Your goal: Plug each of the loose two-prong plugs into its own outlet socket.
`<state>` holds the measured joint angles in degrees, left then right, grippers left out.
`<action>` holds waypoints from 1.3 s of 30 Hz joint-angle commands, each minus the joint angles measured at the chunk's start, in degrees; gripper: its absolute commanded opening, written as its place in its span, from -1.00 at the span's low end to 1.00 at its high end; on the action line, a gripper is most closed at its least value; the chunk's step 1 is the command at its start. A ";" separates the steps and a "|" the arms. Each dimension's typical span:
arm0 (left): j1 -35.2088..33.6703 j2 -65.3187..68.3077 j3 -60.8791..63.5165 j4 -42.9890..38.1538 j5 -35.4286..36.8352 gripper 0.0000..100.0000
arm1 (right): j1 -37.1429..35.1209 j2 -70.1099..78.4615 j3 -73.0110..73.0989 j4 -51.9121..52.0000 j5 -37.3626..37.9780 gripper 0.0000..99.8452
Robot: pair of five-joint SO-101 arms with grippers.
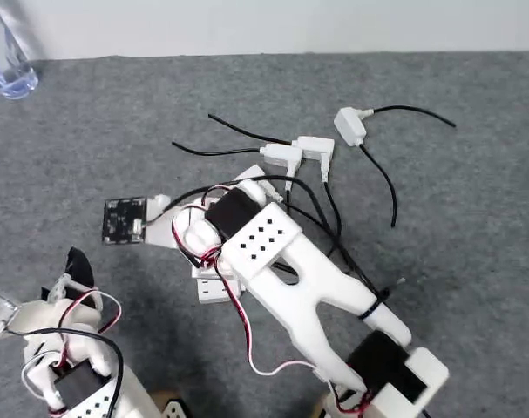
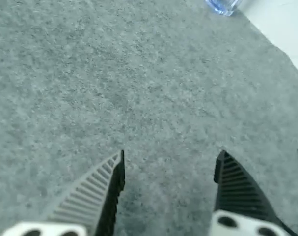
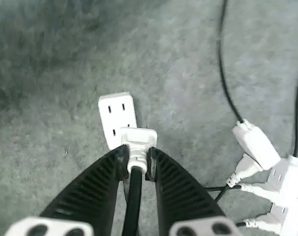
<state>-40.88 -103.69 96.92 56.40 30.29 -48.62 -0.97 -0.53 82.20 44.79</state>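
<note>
The right gripper (image 3: 137,155) clamps narrowly on a white two-prong plug (image 3: 137,141), its black cord (image 3: 134,196) running back between the fingers. The plug is held above one end of a white outlet socket (image 3: 117,115) lying flat near the middle of the grey tabletop (image 1: 473,261); the prongs are not seated. Toward the far edge, a cluster of white plugs and sockets (image 1: 299,152) lies tangled in cords, with another socket, a plug (image 1: 351,126) in it, just beside it. The left gripper (image 2: 171,160) hangs spread wide over bare tabletop near the front left corner. A clear bottle (image 1: 7,65) stands at the far left corner.
</note>
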 commanded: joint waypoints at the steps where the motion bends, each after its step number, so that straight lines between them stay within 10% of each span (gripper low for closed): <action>1: -0.53 -0.53 -0.48 0.44 -4.22 -0.44 | -1.01 0.04 1.41 -0.75 3.78 -0.98; 10: -0.88 -0.26 -0.48 0.62 -16.35 -0.44 | -2.33 0.40 8.26 -7.25 6.42 -0.98; 39: -0.88 -0.44 -0.40 2.46 -16.70 -0.44 | -4.26 6.29 8.26 -11.03 6.42 -0.98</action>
<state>-41.41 -103.69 96.92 58.59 13.93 -52.40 4.66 8.53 72.53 51.21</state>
